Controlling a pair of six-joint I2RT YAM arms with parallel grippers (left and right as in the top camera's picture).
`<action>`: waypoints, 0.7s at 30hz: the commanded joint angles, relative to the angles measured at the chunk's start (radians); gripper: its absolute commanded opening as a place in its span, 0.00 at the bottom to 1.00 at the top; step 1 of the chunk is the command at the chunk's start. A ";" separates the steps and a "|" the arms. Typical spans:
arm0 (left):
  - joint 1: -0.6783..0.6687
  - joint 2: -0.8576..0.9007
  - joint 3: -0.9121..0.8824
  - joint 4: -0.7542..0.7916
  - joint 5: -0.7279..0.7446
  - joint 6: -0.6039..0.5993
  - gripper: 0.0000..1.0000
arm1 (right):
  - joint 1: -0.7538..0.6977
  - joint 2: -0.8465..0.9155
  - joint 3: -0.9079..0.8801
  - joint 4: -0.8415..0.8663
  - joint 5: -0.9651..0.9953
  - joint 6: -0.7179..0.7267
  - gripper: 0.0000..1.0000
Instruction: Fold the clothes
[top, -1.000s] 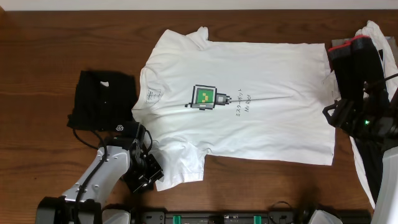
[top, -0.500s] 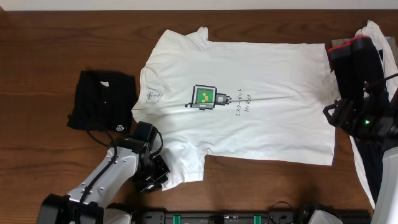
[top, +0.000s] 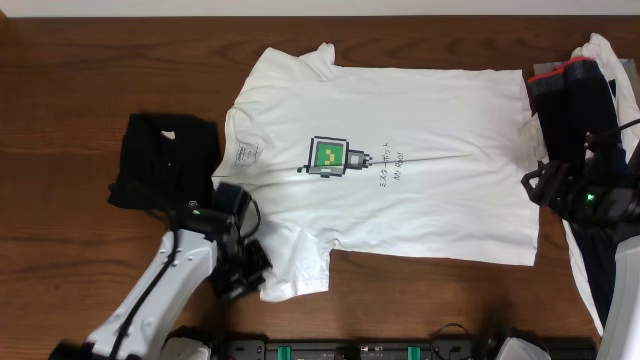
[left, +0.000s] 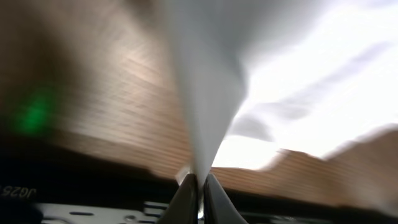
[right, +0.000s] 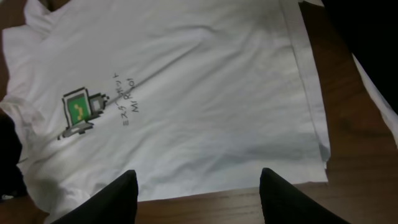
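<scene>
Near the left edge of the bench (top: 60, 100), a folded black garment (top: 165, 165) is lying untouched. Just beside it, toward the near-left corner, the left pincer (top: 245, 283) has been closing over the last second and is now clamping together on the near sleeve (top: 295, 270) of the white T-shirt (top: 420, 180), with cloth rising taut from its tips. The shirt is lying spread across the bench's middle, so a sleeve fold is probably beginning. At the right edge, the right pincer (right: 199, 174) is hovering apart, holding nothing.
</scene>
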 joint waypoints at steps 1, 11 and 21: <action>-0.004 -0.050 0.116 -0.037 -0.061 0.051 0.06 | 0.008 0.026 0.005 -0.018 0.042 -0.005 0.61; 0.010 -0.056 0.247 -0.040 -0.180 0.061 0.06 | 0.008 0.185 -0.008 -0.090 0.041 -0.003 0.58; 0.039 -0.056 0.423 -0.014 -0.238 0.092 0.06 | 0.038 0.237 -0.112 -0.065 0.050 -0.025 0.60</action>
